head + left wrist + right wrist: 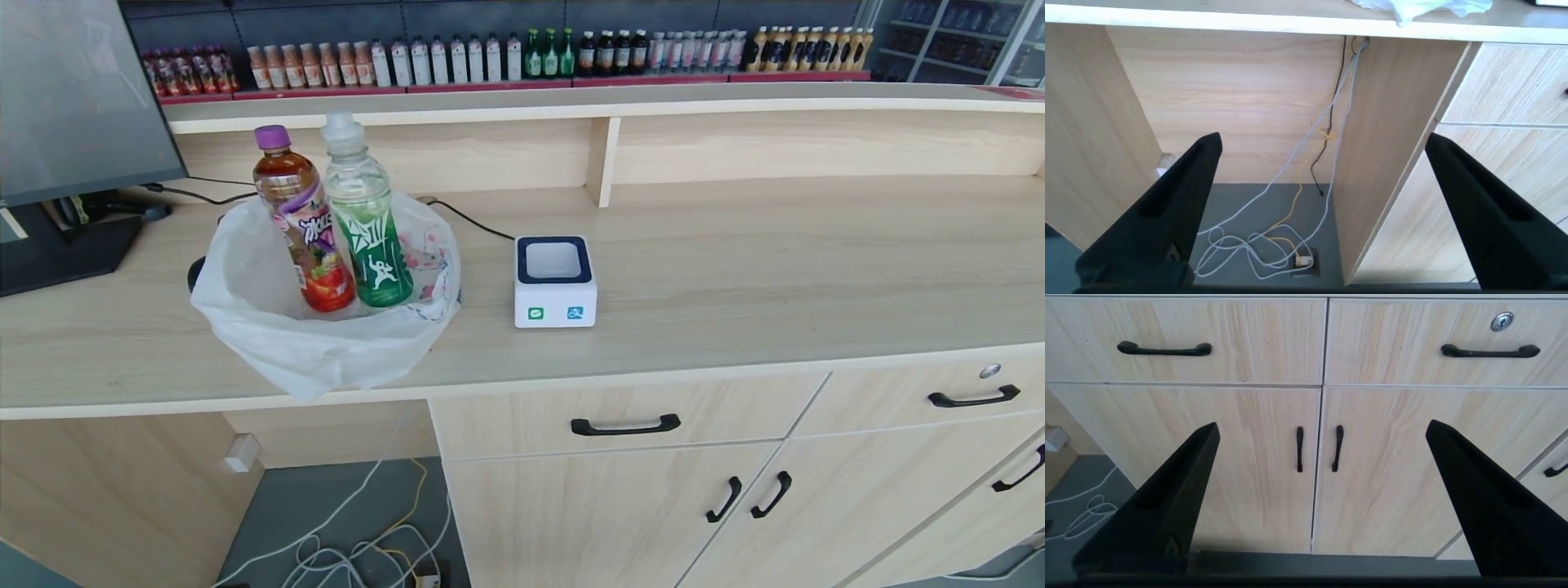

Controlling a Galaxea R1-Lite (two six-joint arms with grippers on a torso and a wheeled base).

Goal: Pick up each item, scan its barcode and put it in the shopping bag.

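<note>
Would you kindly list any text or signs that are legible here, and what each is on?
No text reads clearly.
Purple-capped bottle: large stylised label characters, not legible.
Green-label bottle: white stylised characters and a figure, not legible.
Scanner: two small icons, one green, one blue, no words.
Shelf bottles: labels too small.

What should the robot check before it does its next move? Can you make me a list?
1. Purple-capped bottle inside the shopping bag: ok.
2. Green-label bottle inside the bag too: ok.
3. Scanner standing on the counter with nothing over its window: ok.
4. Left gripper open and holding nothing: ok.
5. Right gripper open and holding nothing: ok.
6. Both barcodes scanned: cannot tell.
</note>
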